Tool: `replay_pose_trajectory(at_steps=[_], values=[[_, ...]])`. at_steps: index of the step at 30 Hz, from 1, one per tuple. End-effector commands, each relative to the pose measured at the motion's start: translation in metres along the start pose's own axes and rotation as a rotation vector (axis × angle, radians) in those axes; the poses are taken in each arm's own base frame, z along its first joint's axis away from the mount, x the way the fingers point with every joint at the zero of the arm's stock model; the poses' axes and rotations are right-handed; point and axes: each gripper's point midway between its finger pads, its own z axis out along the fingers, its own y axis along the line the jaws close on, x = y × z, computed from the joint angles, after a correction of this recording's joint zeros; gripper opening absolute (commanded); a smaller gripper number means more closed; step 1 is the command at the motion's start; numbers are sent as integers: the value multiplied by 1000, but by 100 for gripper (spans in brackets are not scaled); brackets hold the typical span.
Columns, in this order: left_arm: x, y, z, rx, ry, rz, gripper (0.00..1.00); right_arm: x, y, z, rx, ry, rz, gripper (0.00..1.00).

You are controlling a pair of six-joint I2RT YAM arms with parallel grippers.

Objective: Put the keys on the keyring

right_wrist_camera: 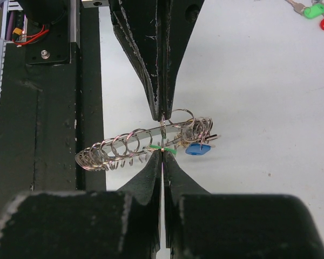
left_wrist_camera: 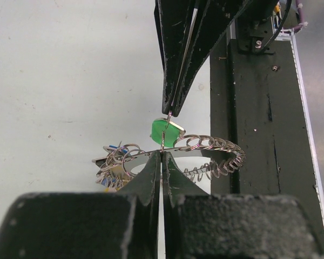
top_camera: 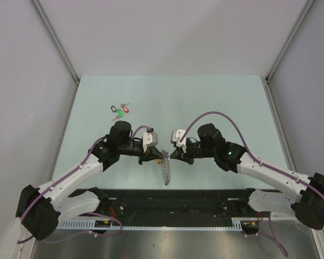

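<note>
Both grippers meet tip to tip above the table's near middle. My left gripper (top_camera: 157,155) (left_wrist_camera: 162,153) is shut on a coil of the grey wire keyring (top_camera: 166,171) (left_wrist_camera: 216,144), which hangs off the table. My right gripper (top_camera: 172,155) (right_wrist_camera: 162,152) is shut on the green-tagged key (left_wrist_camera: 165,131) (right_wrist_camera: 169,149), pinching it at the small wire loop, right against the keyring (right_wrist_camera: 113,147). The blue-tagged key (right_wrist_camera: 197,148) hangs among the coils close to the gripper tips. It shows only as blue bits in the left wrist view (left_wrist_camera: 116,146).
A bunch of three keys tagged black, red and green (top_camera: 120,110) (right_wrist_camera: 316,11) lies on the pale green table (top_camera: 216,102) at the back left. A black rail (top_camera: 178,199) runs along the near edge under the arms. White walls enclose the table.
</note>
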Motion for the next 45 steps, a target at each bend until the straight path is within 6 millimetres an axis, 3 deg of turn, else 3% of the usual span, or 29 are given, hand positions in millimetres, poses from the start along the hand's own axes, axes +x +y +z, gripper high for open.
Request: replay_pose_trajectory(at_steps=[1,34,45], values=[[-23,-7,-1,41,-74,107,0,-13,0,-2,4,-44,-39,0],[-26,-12,0,72,-86,108,0,-15,2,4,-9,-51,-49,0],[-26,-9,-2,46,-82,116,0,-14,4,-11,16,-33,-49,0]])
